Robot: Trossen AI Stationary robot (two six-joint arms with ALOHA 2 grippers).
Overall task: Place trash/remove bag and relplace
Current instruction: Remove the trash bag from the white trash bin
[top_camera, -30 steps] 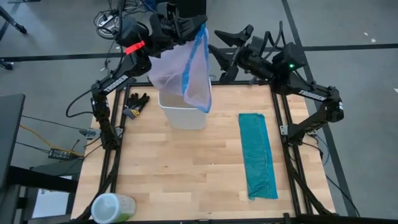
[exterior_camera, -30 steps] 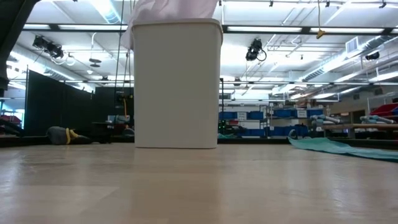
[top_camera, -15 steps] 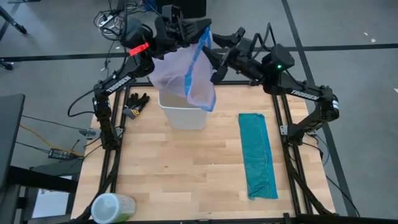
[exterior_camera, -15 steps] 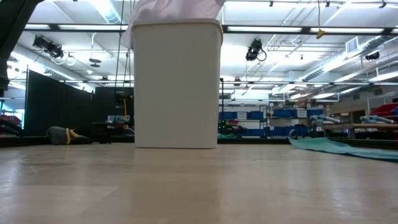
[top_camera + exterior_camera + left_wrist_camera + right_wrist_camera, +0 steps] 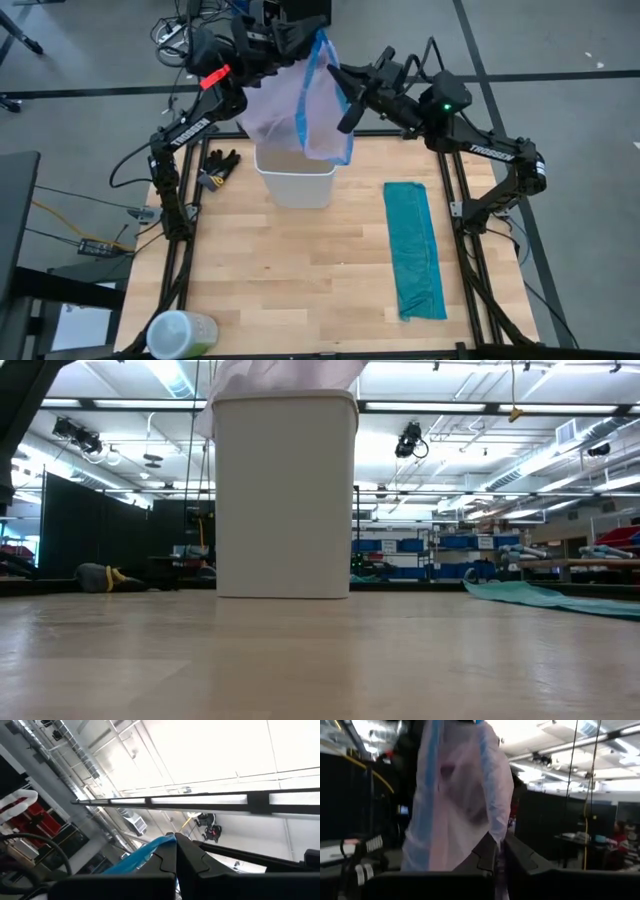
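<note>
Bag lifted above the bin

Left gripper [image 5: 300, 38] pinches the bag [image 5: 290, 105]; right gripper [image 5: 496, 851] closes at its side — thin plastic could tear.

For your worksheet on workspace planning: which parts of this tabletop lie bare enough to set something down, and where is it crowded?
Bare wood: between the white bin and the teal bag, and the near middle beside the jar. Crowded: the far edge, where both grippers hold the liner above the bin, by the gloves.
</note>
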